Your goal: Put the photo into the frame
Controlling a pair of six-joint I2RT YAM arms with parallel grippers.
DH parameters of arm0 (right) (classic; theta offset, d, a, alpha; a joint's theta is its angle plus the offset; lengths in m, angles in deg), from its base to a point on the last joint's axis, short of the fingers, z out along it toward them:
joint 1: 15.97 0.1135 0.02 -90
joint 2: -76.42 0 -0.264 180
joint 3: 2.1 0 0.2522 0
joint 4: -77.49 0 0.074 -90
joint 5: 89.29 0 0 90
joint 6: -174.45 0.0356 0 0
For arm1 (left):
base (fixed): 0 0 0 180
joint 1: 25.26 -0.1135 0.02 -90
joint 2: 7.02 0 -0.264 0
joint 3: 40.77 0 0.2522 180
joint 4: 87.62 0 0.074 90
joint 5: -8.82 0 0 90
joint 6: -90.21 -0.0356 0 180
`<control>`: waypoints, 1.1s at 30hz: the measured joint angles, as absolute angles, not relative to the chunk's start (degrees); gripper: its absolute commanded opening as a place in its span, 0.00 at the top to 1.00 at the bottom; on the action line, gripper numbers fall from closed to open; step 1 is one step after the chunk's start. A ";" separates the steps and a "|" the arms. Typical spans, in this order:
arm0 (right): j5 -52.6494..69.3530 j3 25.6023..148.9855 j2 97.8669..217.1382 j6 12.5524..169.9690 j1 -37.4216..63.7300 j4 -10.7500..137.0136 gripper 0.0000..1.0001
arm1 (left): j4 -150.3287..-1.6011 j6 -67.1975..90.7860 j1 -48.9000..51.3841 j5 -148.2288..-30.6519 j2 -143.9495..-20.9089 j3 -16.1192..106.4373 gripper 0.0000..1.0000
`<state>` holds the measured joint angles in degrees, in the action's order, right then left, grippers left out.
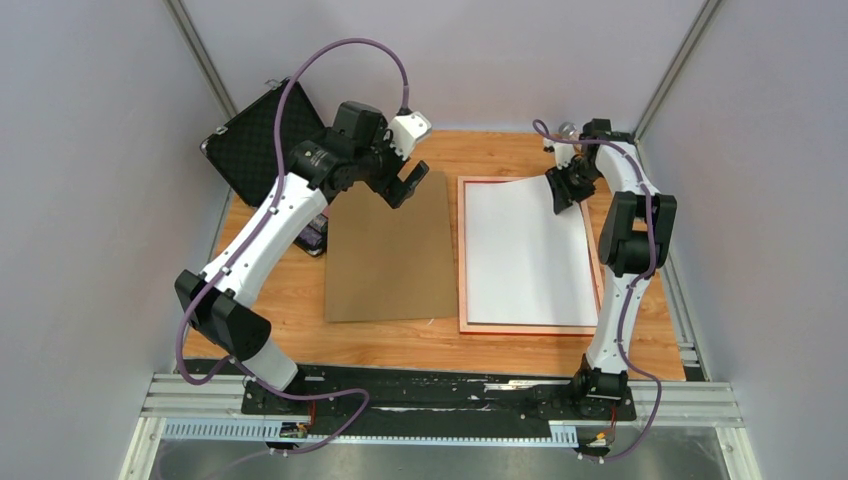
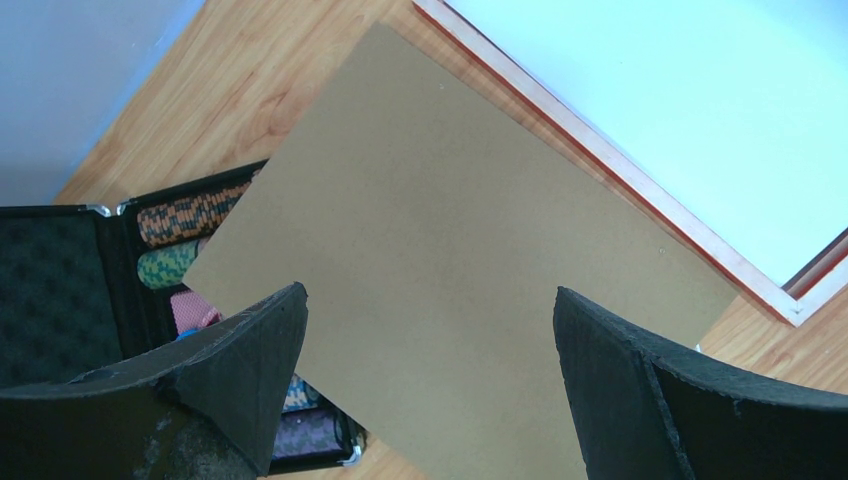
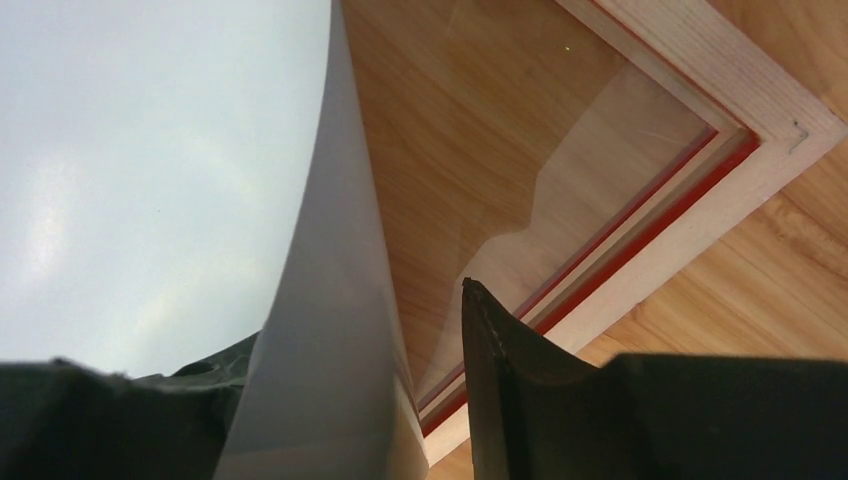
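Step in hand: seating photo in frame. Photo lies white back up inside frame, but corner at frame's far right lifts in a curl. Your right end effector sits at that corner, jaws parted, sheet edge loose between them, not pinched. Left end effector hangs wide apart, empty, over brown board left of frame. Next move, likely: you press curled corner flat inside frame. Printed side hidden; one right jaw masked by sheet.
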<state>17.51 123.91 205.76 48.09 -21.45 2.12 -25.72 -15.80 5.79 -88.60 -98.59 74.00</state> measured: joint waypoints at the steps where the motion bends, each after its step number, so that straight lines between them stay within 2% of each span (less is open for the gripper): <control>1: 17.51 123.91 205.76 48.17 -21.38 2.17 0.53 | -25.72 -15.77 5.79 -88.60 -98.59 73.83 0.00; 6: 17.27 123.91 205.76 48.44 -21.01 2.32 0.46 | -25.74 -15.84 5.79 -88.49 -98.59 73.37 0.00; 17: 16.39 125.00 205.76 48.85 -20.16 2.78 0.41 | -26.16 -16.19 5.79 -88.21 -98.57 72.32 0.00; 20: 15.54 125.00 205.74 48.85 -20.16 2.84 0.33 | -26.16 -16.21 5.79 -88.18 -98.57 71.97 0.00; 24: 14.47 125.00 205.74 49.03 -20.14 3.26 0.27 | -26.16 -16.34 5.79 -88.16 -98.53 71.90 0.00; 28: 13.57 125.00 205.67 49.40 -20.16 3.61 0.15 | -26.18 -16.45 5.79 -88.16 -98.42 71.84 0.00; 33: 12.70 125.00 204.54 49.81 -20.14 3.85 0.12 | -26.18 -16.63 5.79 -88.14 -98.31 71.49 0.00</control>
